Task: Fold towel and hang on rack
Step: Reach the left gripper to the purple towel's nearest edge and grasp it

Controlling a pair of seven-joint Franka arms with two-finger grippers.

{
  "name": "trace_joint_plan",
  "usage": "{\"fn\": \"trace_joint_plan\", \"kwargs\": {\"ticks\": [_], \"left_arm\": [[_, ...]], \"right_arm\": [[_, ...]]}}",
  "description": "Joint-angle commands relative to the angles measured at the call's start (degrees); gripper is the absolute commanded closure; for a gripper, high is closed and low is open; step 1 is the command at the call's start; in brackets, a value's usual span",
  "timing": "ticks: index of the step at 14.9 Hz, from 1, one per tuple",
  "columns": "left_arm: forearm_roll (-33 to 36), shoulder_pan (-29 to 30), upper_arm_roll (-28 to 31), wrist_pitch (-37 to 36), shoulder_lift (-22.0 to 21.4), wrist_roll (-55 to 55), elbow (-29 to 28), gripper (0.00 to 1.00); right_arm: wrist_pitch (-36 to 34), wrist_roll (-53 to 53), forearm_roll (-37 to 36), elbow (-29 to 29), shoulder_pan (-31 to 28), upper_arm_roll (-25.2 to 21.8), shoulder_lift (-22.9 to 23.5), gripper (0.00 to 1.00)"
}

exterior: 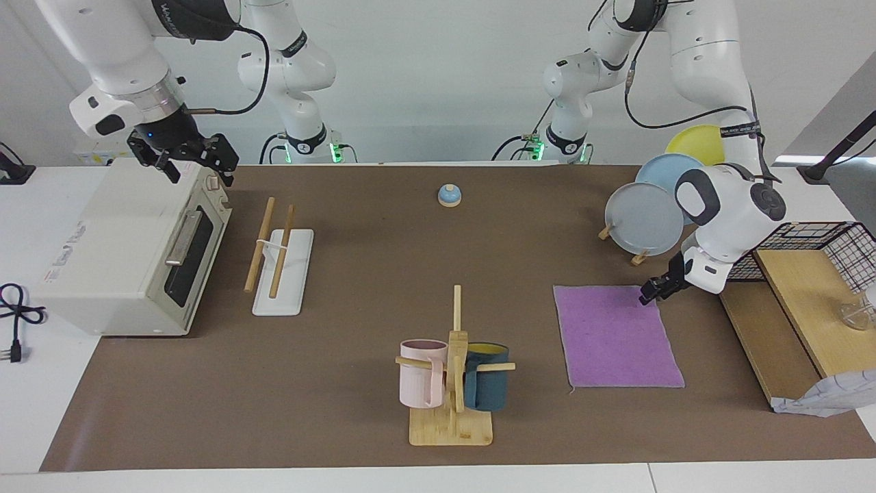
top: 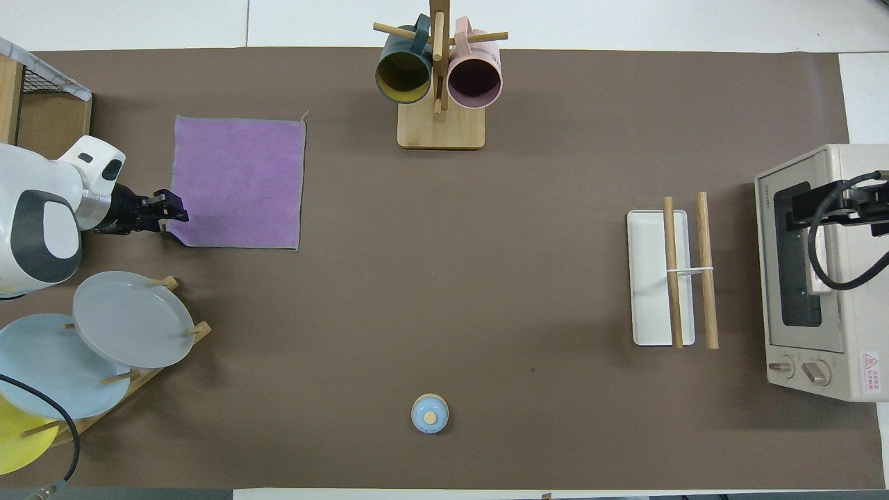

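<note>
The towel [exterior: 616, 339] [top: 239, 180] lies flat on the brown mat with its purple face up, toward the left arm's end of the table. My left gripper [exterior: 650, 291] [top: 170, 212] is down at the towel's corner that lies nearest the robots and the table's end, and that corner looks slightly rumpled. The rack [exterior: 274, 250] [top: 684, 271], two light-wood rods on a white base, stands toward the right arm's end, beside the toaster oven. My right gripper [exterior: 198, 161] [top: 844, 208] waits open above the oven, holding nothing.
A toaster oven [exterior: 130, 253] stands at the right arm's end. A mug tree [exterior: 452, 370] with pink and teal mugs stands mid-table, farther out. A plate stand [exterior: 647, 216], a wire basket [exterior: 821, 250] and a wooden board [exterior: 801, 308] crowd the left arm's end. A small blue knob [exterior: 449, 196] sits near the robots.
</note>
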Motion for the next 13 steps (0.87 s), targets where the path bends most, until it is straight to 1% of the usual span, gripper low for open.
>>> {"fn": "trace_joint_plan", "kwargs": {"ticks": [1,3,4,5,7,10,11,13], "left_arm": [[-0.65,-0.49,0.33,-0.57,0.26,-0.74,0.06,0.50],[-0.65,-0.49,0.33,-0.48,0.26,-1.09,-0.29,0.56],[-0.65,-0.49,0.33,-0.48,0.26,-1.53,-0.38,0.57],[-0.74,-0.49,0.33,-0.57,0.26,-1.53,-0.38,0.61],[-0.65,-0.40,0.33,-0.66,0.26,-1.53,-0.38,0.74],[-0.65,-0.31,0.42,-1.18,0.26,-1.53,-0.12,0.98],[-0.65,-0.31,0.42,-1.18,0.26,-1.53,-0.12,1.00],[-0.48,-0.23,0.42,-1.18,0.26,-1.53,-0.03,1.00]], "right_arm": [[0.08,-0.78,1.24,-0.73,-0.38,0.17,-0.83,0.00],[0.16,-0.78,1.24,-0.73,-0.38,0.17,-0.83,0.00],[0.08,-0.78,1.33,-0.73,-0.38,0.17,-0.83,0.00],[0.08,-0.78,1.24,-0.73,-0.38,0.17,-0.83,0.00],[0.08,-0.78,1.24,-0.73,-0.38,0.17,-0.83,0.00],[0.08,-0.78,1.33,-0.73,-0.38,0.17,-0.83,0.00],[0.08,-0.78,1.33,-0.73,-0.38,0.17,-0.83,0.00],[0.08,-0.78,1.33,-0.73,-0.38,0.17,-0.83,0.00]]}}
